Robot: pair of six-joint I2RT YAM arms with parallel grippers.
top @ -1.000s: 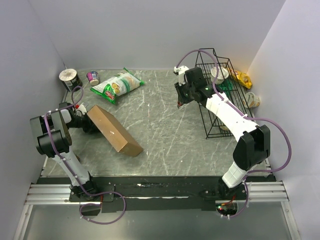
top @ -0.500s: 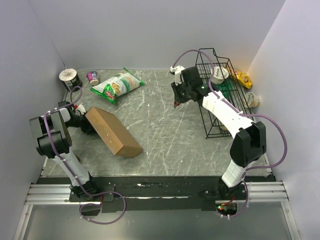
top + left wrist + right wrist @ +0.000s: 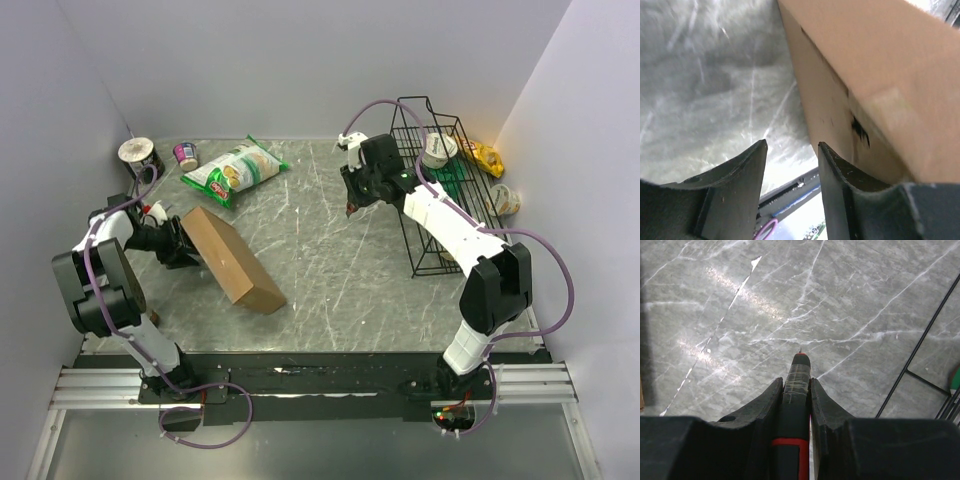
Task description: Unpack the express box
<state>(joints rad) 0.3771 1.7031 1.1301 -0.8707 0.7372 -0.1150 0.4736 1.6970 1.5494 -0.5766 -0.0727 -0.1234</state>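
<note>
The express box (image 3: pixel 232 258) is a flat brown cardboard mailer lying slanted at the left of the table, one long side tipped up. My left gripper (image 3: pixel 178 243) is at the box's upper-left end. In the left wrist view it (image 3: pixel 791 145) is open with nothing between the jaws, and the box (image 3: pixel 860 75) lies just outside the right finger (image 3: pixel 840 190). My right gripper (image 3: pixel 352 205) hovers over mid-table beside the wire rack. In the right wrist view it (image 3: pixel 796 381) is shut on a black-and-red tool (image 3: pixel 796 405) with a taped tip pointing at the table.
A green-and-white snack bag (image 3: pixel 235 170) lies at the back left, with a large cup (image 3: pixel 140 156) and a small cup (image 3: pixel 186 154) in the corner. A black wire rack (image 3: pixel 415 235) holding cups stands at the right, with a yellow bag (image 3: pixel 485 155) and a cup (image 3: pixel 503 199) beside it.
My right gripper has moved a little left, away from the rack, still holding the tool. My left arm has turned at the wrist and the box's upper-left end has shifted slightly right.
</note>
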